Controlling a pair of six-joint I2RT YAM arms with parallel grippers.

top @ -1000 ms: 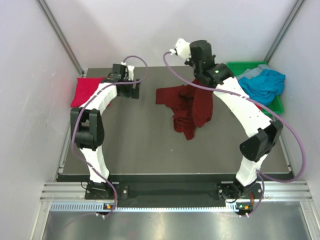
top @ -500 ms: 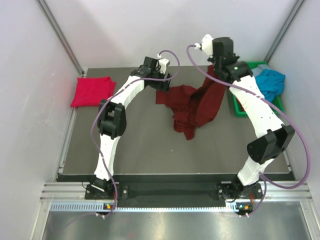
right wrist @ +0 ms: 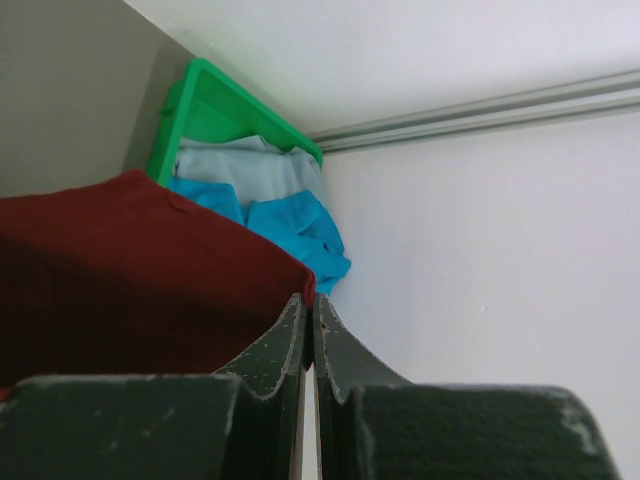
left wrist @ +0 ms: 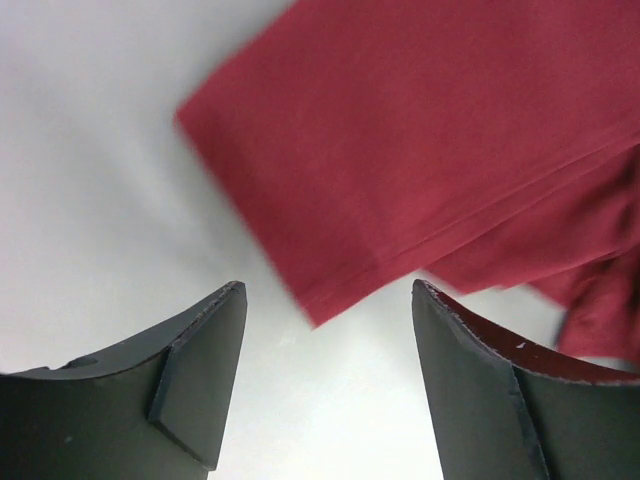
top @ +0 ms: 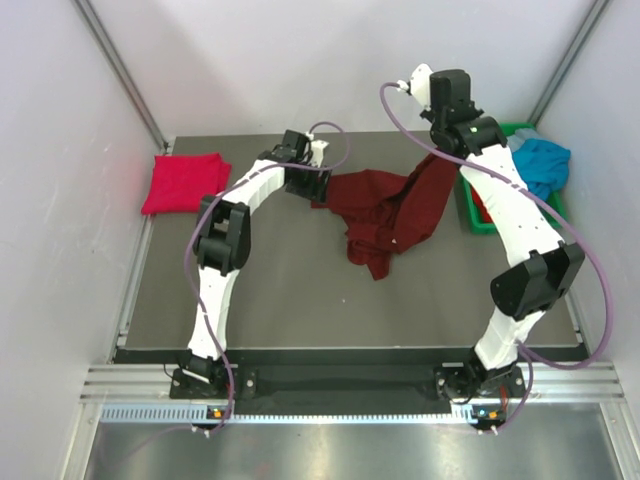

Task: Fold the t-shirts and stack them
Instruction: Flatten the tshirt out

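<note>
Jaws on my left claw (left wrist: 330,300) stand wide, lined up on a hemmed corner of the maroon shirt (left wrist: 430,150) heaped mid-table (top: 280,290); my right claw (right wrist: 310,312) is clamped on its far end, held up by the green bin (right wrist: 200,95); I'd get that corner deep in before closing, then tug it flat.

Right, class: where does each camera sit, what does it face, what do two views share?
Top external: overhead behind the bases, looking down on table, maroon t-shirt, left arm, right arm.
Left wrist: above the open left gripper, facing that shirt's hem.
Right wrist: behind shut right gripper pinching it, facing the green bin.
Shared: the maroon t-shirt.
</note>
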